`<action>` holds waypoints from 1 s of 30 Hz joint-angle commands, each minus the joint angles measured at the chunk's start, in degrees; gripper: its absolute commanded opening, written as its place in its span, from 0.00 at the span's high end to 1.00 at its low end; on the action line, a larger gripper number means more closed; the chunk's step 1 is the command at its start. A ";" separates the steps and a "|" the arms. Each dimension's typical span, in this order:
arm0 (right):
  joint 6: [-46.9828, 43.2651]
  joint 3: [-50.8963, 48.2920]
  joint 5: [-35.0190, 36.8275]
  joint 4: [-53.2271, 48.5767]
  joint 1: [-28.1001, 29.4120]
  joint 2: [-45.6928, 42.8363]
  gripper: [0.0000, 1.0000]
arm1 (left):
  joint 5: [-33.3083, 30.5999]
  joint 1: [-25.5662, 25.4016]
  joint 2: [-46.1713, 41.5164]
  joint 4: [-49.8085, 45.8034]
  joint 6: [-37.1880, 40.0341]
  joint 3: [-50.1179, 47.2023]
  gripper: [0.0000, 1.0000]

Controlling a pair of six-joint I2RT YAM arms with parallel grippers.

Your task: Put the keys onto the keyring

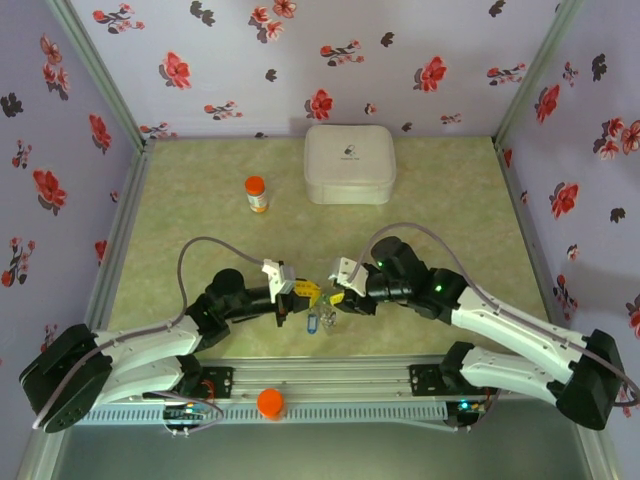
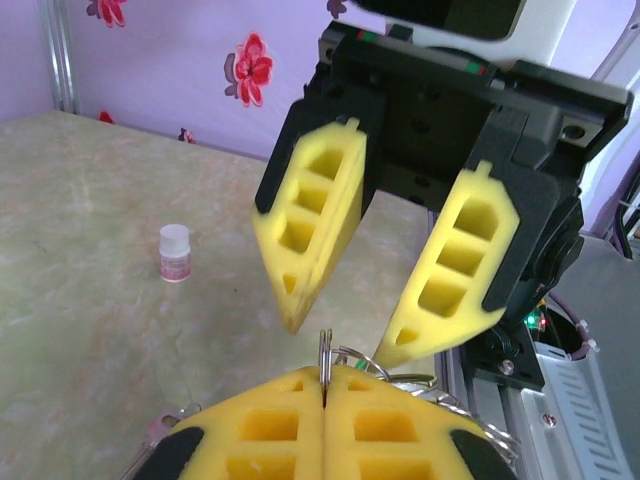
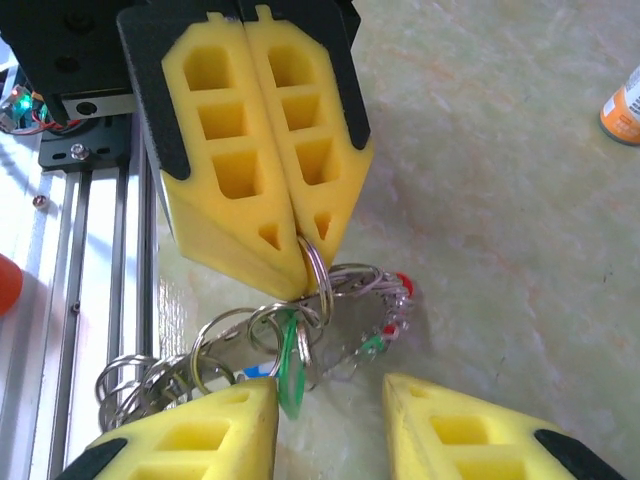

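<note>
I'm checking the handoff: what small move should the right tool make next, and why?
Probably ease the right tool forward and close on the green-tagged key. The left tool is shut on a ring, while the right tool stands open with that key at its gap.

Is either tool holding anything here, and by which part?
Left tool pinches a silver ring of the key bunch by its rim; right tool is open, holding nothing.

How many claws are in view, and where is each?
2. The left claw is shut on a ring of the key bunch, near the front rail. The right claw is open, facing it across the bunch.
</note>
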 commanded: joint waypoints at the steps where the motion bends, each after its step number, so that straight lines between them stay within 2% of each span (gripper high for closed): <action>1: 1.85 -0.88 -3.25 3.29 0.48 1.14 0.69 | 0.25 -0.25 -0.24 5.16 -0.99 -0.14 1.00; 14: 1.68 -0.20 -5.62 3.39 0.49 3.71 1.00 | 2.33 -0.22 0.37 7.97 -1.06 -0.12 1.00; 23: -0.78 4.01 -7.70 -3.31 0.66 9.89 1.00 | 4.63 -0.20 2.03 11.52 -0.18 0.98 1.00; 29: 0.46 2.57 -3.85 -2.51 0.34 5.40 1.00 | 4.48 -0.17 2.48 10.85 0.93 0.40 1.00; 30: 1.14 1.81 -2.58 -1.97 0.17 4.20 0.95 | 4.49 -0.15 2.44 10.43 1.23 0.47 1.00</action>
